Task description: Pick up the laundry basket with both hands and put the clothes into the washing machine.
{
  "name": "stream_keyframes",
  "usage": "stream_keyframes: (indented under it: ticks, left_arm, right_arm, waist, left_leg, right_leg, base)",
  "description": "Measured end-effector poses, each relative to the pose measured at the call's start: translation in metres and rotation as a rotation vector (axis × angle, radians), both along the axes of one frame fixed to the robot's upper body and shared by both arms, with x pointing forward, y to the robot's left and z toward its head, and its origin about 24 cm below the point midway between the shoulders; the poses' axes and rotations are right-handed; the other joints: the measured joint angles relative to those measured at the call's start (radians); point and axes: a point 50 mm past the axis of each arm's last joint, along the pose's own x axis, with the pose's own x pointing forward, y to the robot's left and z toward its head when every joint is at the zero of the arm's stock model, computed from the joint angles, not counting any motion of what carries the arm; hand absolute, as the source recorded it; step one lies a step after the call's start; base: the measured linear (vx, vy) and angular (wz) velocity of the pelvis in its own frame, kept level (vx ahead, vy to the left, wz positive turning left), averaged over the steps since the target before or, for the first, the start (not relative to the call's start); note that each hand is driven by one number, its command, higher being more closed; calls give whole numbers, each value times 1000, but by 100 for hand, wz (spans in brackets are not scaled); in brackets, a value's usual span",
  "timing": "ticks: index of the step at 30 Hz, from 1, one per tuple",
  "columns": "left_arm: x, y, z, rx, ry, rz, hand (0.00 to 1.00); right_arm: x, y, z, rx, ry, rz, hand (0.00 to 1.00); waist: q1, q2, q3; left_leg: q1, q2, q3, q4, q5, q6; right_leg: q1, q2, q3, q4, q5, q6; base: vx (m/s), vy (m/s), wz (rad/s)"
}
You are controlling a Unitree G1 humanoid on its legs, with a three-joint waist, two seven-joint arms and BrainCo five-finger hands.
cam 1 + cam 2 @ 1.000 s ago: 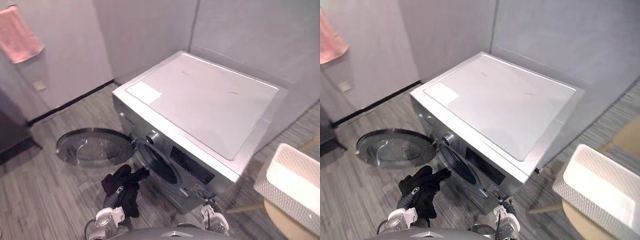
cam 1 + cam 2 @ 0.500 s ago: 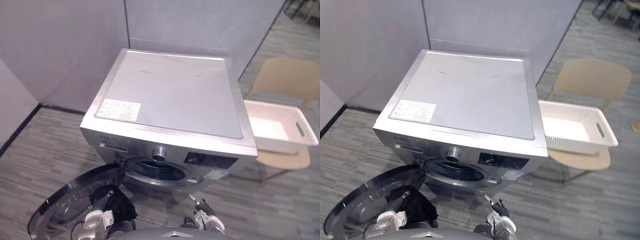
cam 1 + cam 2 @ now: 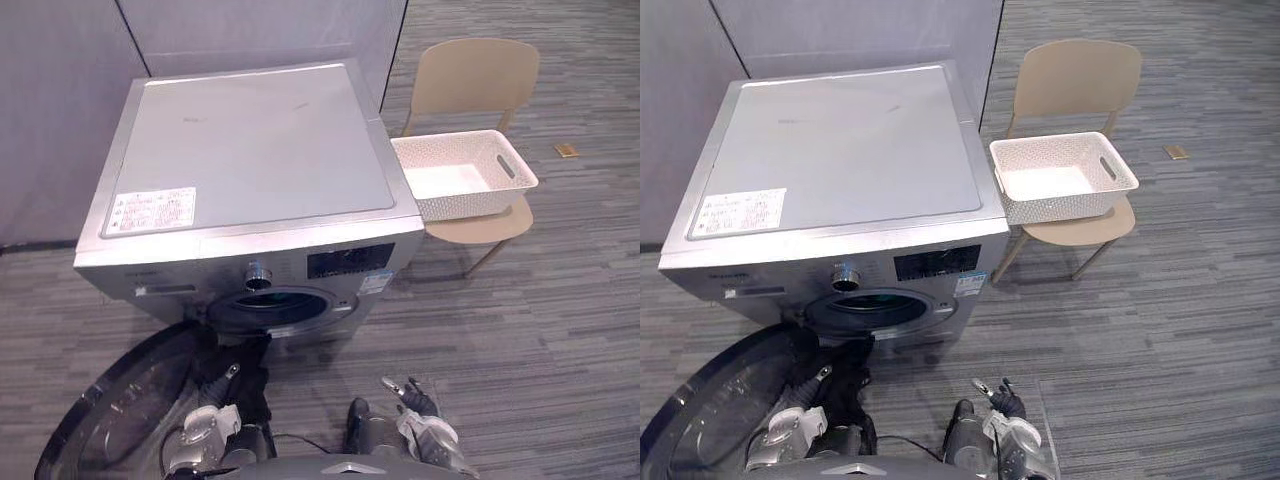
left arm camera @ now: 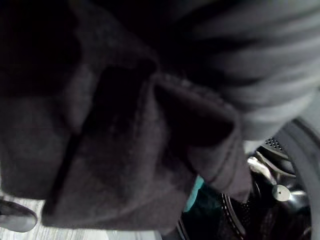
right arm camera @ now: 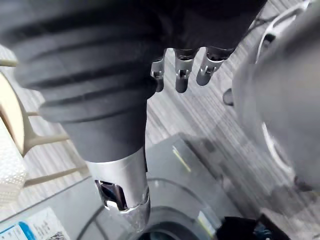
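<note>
Draping over the left hand point(image 3: 225, 381), dark clothes point(image 4: 125, 150) hide its grip; the right hand point(image 5: 181, 75) hangs straight-fingered, empty.

No legible print; white label point(image 3: 154, 210) on the washing machine point(image 3: 250, 130) top; small sticker point(image 3: 375, 283) on its front

Matt dark cloth point(image 4: 125, 165). Satin-silver metal washing machine point(image 3: 250, 150) with glossy glass door point(image 3: 115, 420). Perforated white plastic laundry basket point(image 3: 465, 175) beyond the right hand point(image 3: 412, 397).

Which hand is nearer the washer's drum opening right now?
Left. The left hand is at the dark garment just below the drum opening. The right hand hangs open farther off, over the floor to the robot's right.
</note>
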Motion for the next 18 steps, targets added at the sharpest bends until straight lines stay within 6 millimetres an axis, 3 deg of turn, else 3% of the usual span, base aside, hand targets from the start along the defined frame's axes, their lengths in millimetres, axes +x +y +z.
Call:
stream_keyframes:
  ticks: [2, 5, 9, 10, 12, 13, 14, 18]
  left_arm:
    - [18, 1, 11, 8, -66, -9, 100]
    - [39, 3, 24, 8, -136, -5, 100]
    - [78, -12, 55, 5, -280, -34, 100]
    - [94, -19, 71, -10, -350, -42, 100]
    - [109, -25, 86, -13, -410, -52, 100]
    - [131, -37, 110, -21, -497, -81, 100]
    - [134, -38, 115, -21, -514, -84, 100]
    - [174, -39, 181, 18, -727, -91, 100]
  right_arm:
    - [7, -2, 5, -8, -34, 21, 0]
    - [39, 1, 29, -13, -179, 41, 0]
    - [58, 5, 51, -9, -302, 32, 0]
    - [61, 7, 57, -1, -336, 22, 0]
    - [65, 8, 63, -6, -362, 13, 0]
    - [71, 8, 73, 10, -411, -8, 0]
    - [72, 9, 75, 14, -423, -10, 0]
    - [89, 15, 104, 94, -578, -69, 0]
  waist:
    - [2, -14, 59]
    - [4, -39, 141]
    - [-8, -37, 175]
    - [-12, -37, 185]
    - [-13, -41, 198]
    - [-14, -43, 213]
    - [-14, -44, 217]
    - [-16, -55, 251]
  left_leg:
    - [-71, 12, -28, 77, -12, -11]
    - [-187, 48, -23, 218, -41, -8]
    - [-317, 94, -21, 350, -81, -9]
    - [-358, 111, -21, 392, -96, -16]
    - [-389, 119, -20, 416, -106, -10]
    - [-448, 137, -15, 459, -113, -7]
    - [-459, 140, -16, 466, -114, -6]
    - [-604, 184, -16, 558, -129, -5]
  right_leg:
    - [-61, -8, -12, 89, -33, -15]
    - [-195, -10, 19, 242, -68, -40]
    - [-335, -3, 45, 360, -96, -51]
    - [-376, 3, 50, 388, -102, -57]
    - [-411, 5, 61, 411, -105, -58]
    - [-472, 8, 68, 442, -107, -60]
    - [-482, 9, 69, 447, -107, -60]
    - [-629, 26, 82, 509, -105, -61]
  base:
    - [-168, -139, 27]
    - [-154, -93, -22]
    - [-127, -49, -30]
    - [-107, -16, -25]
    - [-134, -13, -20]
    - [-133, -13, -17]
    - [-159, -14, -23]
    - [-100, -9, -26]
